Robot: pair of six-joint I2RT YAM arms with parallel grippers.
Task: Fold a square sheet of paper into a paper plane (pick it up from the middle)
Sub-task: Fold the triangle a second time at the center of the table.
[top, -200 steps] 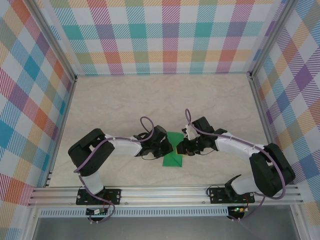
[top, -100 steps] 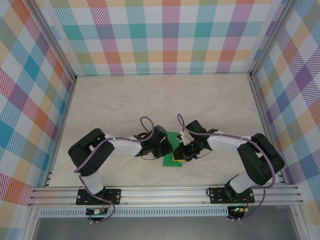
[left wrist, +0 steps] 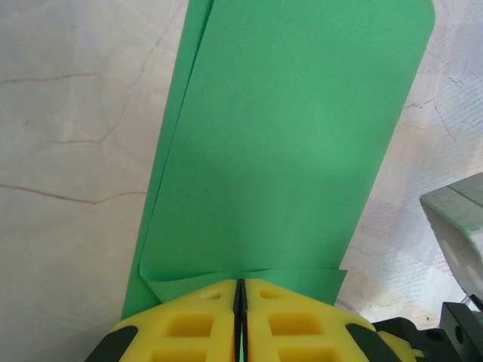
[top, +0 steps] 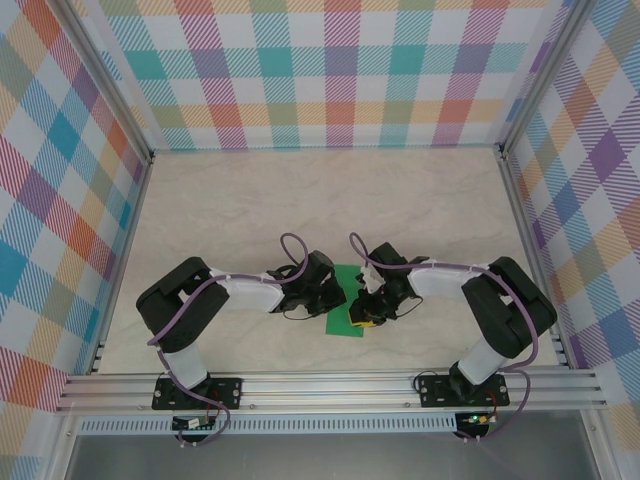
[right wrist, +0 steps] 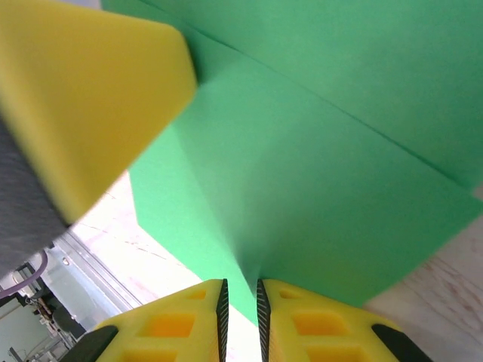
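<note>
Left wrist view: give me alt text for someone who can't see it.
A folded sheet of green paper stretches away across a pale marbled table, its near edge pinched in the shut yellow fingertips of the left gripper at the bottom. Its layers sit slightly offset along the left side.

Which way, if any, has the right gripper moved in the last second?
Yes: the right gripper has moved down and slightly toward the near rail, over the green paper.

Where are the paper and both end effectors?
paper (left wrist: 287,151): left wrist view, top layer.
left end effector (left wrist: 239,292): left wrist view, fingertip seam.
right end effector (right wrist: 241,292): right wrist view, fingertip gap.
</note>
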